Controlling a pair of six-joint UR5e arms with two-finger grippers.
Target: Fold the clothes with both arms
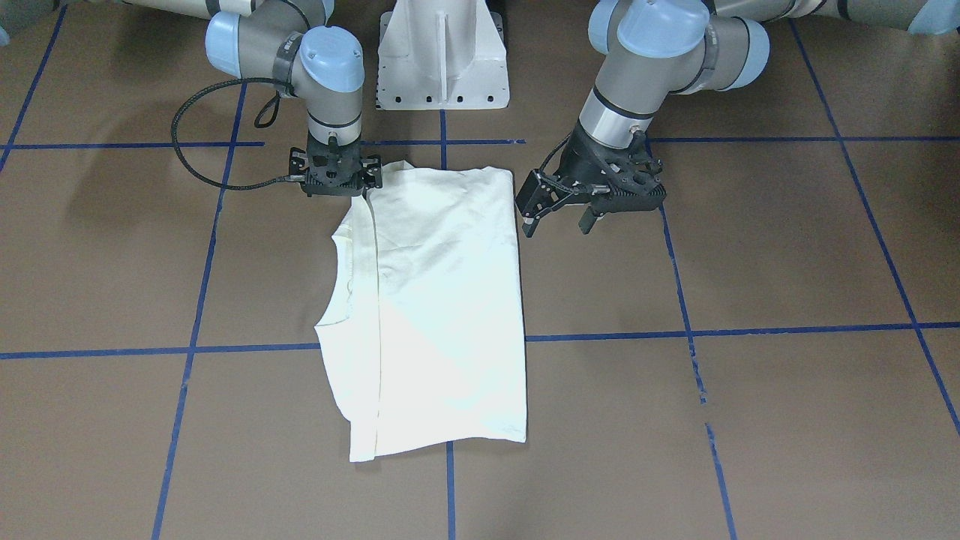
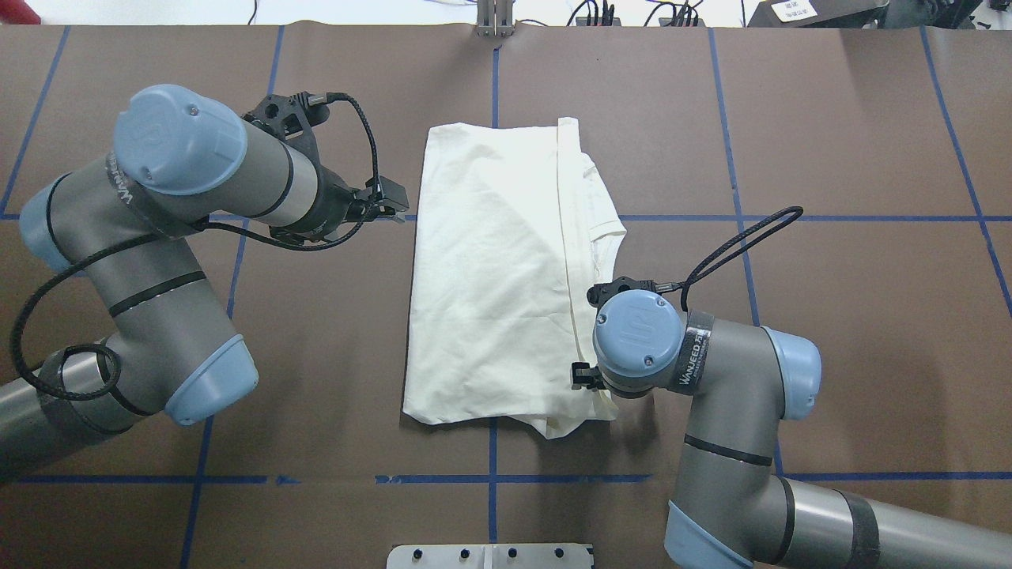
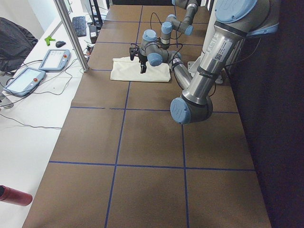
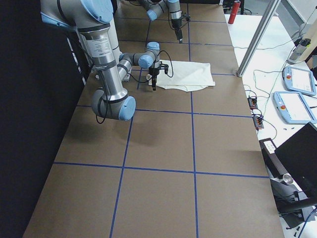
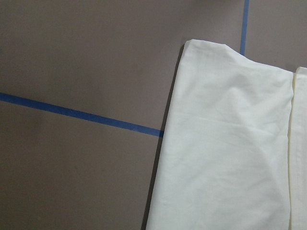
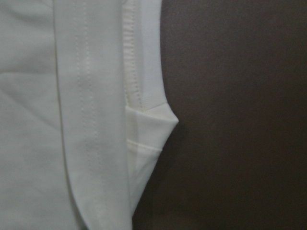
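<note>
In the overhead view, the left tool [image 1: 556, 217] was seen on the left side, just beside the long edge of the shirt [image 2: 490, 276] but not touching it. Its fingers were held apart and nothing was carried between them.

In the middle of the bench [image 2: 830, 118] the shirt was laid flat, with its plain white side turned up, so no print could be seen. It was already brought into a long, narrow rectangle. The sides seemed to be folded inward, and no loose sleeve was spread out on the bench. Along the right side a strip of the lower layer with the neck opening [image 2: 607, 229] was left uncovered, so the edges were not matched exactly.

On the right, the right tool [image 1: 339, 176] was pointed straight down over the near right corner of the shirt. Whether its fingers were closed on the cloth or only held above it could not be told, because they were hidden under the wrist.

The lengthwise folding was judged to be done. The fold across the length, which would make the shirt short and compact, was judged to be left.
</note>
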